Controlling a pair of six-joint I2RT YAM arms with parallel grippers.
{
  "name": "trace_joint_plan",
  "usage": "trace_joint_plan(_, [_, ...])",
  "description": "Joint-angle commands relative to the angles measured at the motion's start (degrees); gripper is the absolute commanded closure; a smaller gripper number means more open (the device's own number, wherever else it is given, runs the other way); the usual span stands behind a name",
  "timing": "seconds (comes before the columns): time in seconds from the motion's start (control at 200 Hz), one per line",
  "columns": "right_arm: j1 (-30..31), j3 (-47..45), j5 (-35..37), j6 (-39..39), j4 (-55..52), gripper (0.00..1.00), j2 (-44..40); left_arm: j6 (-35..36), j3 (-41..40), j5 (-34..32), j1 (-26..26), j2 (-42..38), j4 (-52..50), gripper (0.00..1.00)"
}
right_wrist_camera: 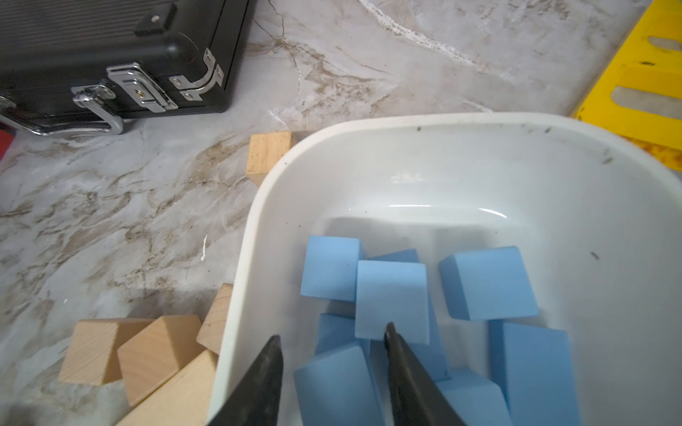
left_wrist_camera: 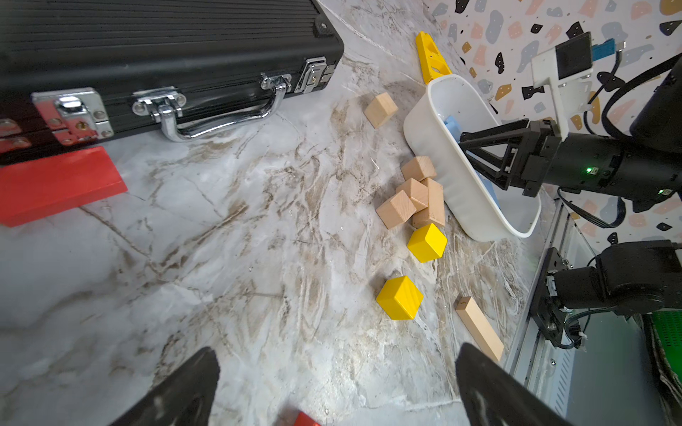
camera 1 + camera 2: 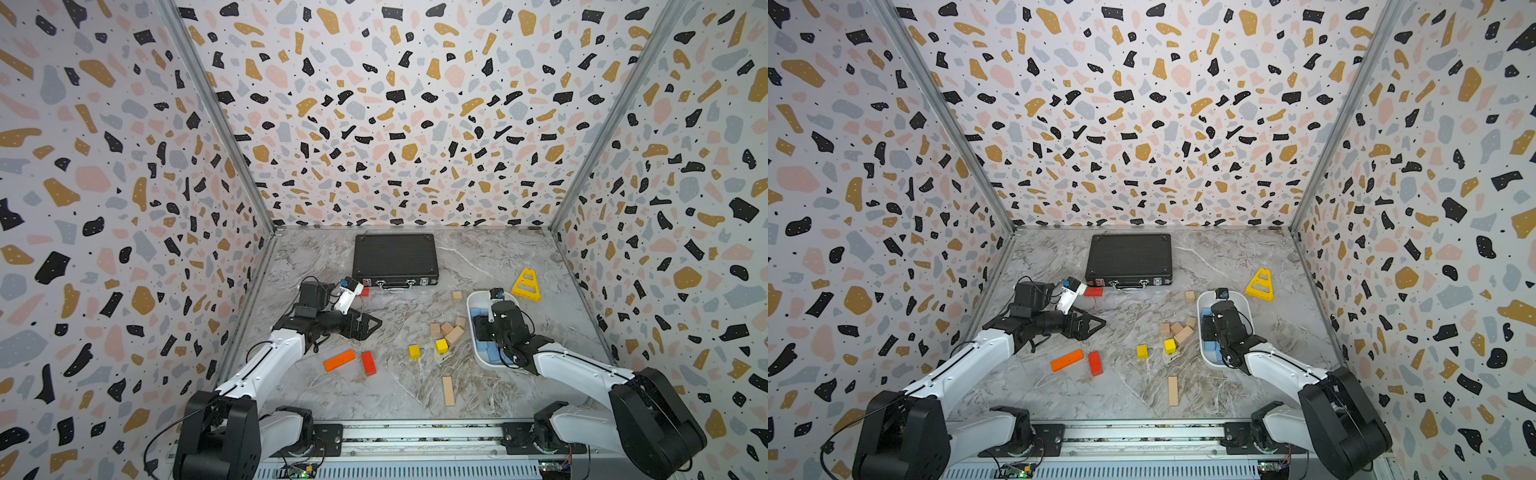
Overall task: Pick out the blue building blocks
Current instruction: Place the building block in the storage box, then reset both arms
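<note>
At right in a top view, the right gripper (image 3: pixel 482 328) sits in a white tub (image 3: pixel 471 305) of blue building blocks (image 3: pixel 487 351). Left wrist view, bottom edge: left gripper (image 2: pixel 337 350) spread, empty. Right wrist view, lower centre: jaws parted above the blocks.

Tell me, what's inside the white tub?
Blue blocks lie piled in the white tub, some atop others. The right pincer reaches in above them, jaws apart. It and the upper blocks cover others, so the full count is hidden.

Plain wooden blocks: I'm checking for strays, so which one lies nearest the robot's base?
The long wooden bar, lying flat and alone nearest the front; the other plain wooden blocks sit farther back beside the white tub.
</note>
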Motion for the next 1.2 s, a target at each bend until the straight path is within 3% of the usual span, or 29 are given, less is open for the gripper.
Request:
trace_joint_plan(0.0, [-0.15, 1.78, 1.3, -1.45, -2.42, 0.5, -3.68, 2.12, 1.19, -2.29, -0.11, -1.09, -0.61, 0.0])
trace_joint_plan(0.145, [-0.6, 3.64, 5.01, -5.29, -4.63, 0.47, -9.1, 2.19, 2.98, -7.76, 1.94, -1.45, -1.29, 0.0])
trace_joint_plan(0.25, [-2.73, 5.11, 8.11, -8.86, -5.96, 0.39, -11.71, 3.33, 4.87, -13.78, 5.27, -1.04, -1.63, 0.0])
trace_joint_plan(0.265, [-3.21, 5.25, 8.32, -9.35, -6.0, 0.31, -11.85, 3.7, 5.15, -14.43, 5.72, -0.95, -1.6, 0.0])
trace_joint_plan(0.27, [-3.39, 5.28, 8.47, -9.47, -5.98, 0.17, -11.91, 3.8, 5.24, -14.67, 5.96, -0.94, -1.6, 0.0])
trace_joint_plan(0.28, [-3.69, 5.3, 8.74, -9.74, -6.03, 0.05, -12.02, 4.05, 5.37, -15.14, 6.32, -0.86, -1.55, 0.0])
trace_joint_plan(0.305, [-4.47, 5.32, 9.67, -10.23, -5.66, 0.0, -12.18, 4.62, 5.73, -16.14, 7.25, -0.61, -1.37, 0.0])
trace_joint_plan(0.46, [-10.48, 3.98, 12.89, -14.08, -0.69, 0.0, -11.61, 3.85, 4.58, -19.52, 14.3, 2.06, 5.15, 0.0])
trace_joint_plan(0.596, [-19.86, 2.25, 8.4, -15.64, 3.52, 0.0, -8.34, -0.01, -1.46, -21.2, 19.18, 3.44, 17.42, 0.0])
trace_joint_plan(0.706, [-25.67, -0.4, 5.68, -16.91, 10.32, 0.0, -3.5, -0.28, -7.73, -24.66, 19.89, 4.45, 28.82, 0.0])
trace_joint_plan(0.801, [-27.64, -2.6, 6.06, -18.78, 17.54, 0.0, 1.75, -0.68, -13.07, -27.11, 19.96, 5.54, 41.04, 0.0])
trace_joint_plan(0.886, [-28.76, -2.26, 6.1, -19.09, 20.88, 0.0, 5.14, -0.51, -13.42, -29.53, 20.09, 5.2, 41.45, 0.0])
trace_joint_plan(1.041, [-29.62, -1.06, -0.63, -18.76, 24.52, 0.0, 8.74, -1.24, -17.79, -33.21, 20.1, 1.74, 47.04, 0.0])
trace_joint_plan(1.141, [-29.49, -5.4, -6.98, -19.95, 36.64, 0.0, 11.35, -1.64, -20.11, -34.18, 20.18, -0.12, 49.55, 0.0])
trace_joint_plan(1.196, [-29.49, -8.11, -7.1, -19.91, 44.14, 0.0, 13.97, -1.64, -20.84, -34.17, 20.14, -0.74, 50.53, 0.0])
